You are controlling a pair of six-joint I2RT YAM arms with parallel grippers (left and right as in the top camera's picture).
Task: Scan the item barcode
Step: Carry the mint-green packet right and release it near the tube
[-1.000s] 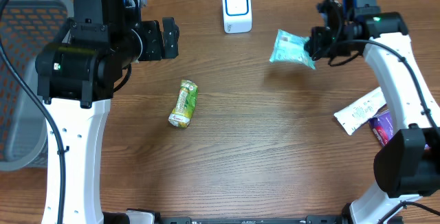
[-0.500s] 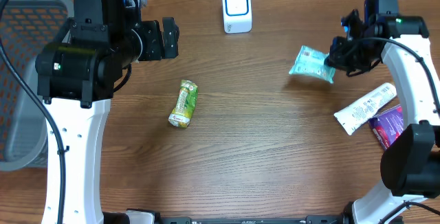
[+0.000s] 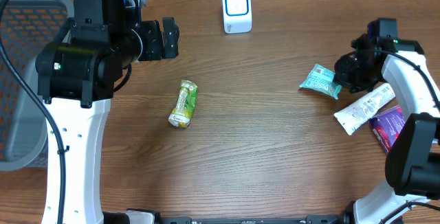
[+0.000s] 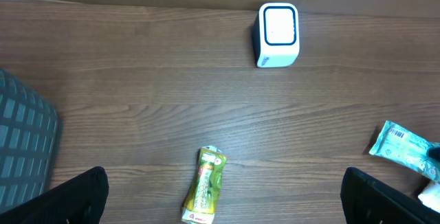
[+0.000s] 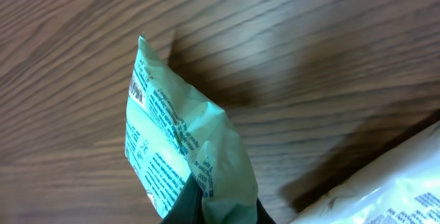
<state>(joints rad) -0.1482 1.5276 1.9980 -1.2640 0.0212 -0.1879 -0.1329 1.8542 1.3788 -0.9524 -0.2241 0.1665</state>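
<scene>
Overhead view: the teal packet (image 3: 318,81) is shown pinched by its right edge in the closed right gripper (image 3: 338,82), just beside the white tube (image 3: 362,108) and well apart from the white barcode scanner (image 3: 237,9). Over the preceding second the packet is carried from a spot just right of the scanner, outward and down toward the tube. The scan pass for this item is therefore judged finished (whether a read registered cannot be told), and a set-down among the right-hand items is judged to be in hand. The left gripper (image 3: 167,38) is held wide and empty, unmoved. Counted: one scanner, one teal packet, one green sachet (image 3: 183,103) lying mid-table, one white tube, one purple packet (image 3: 386,128), one grey basket (image 3: 20,80).
</scene>
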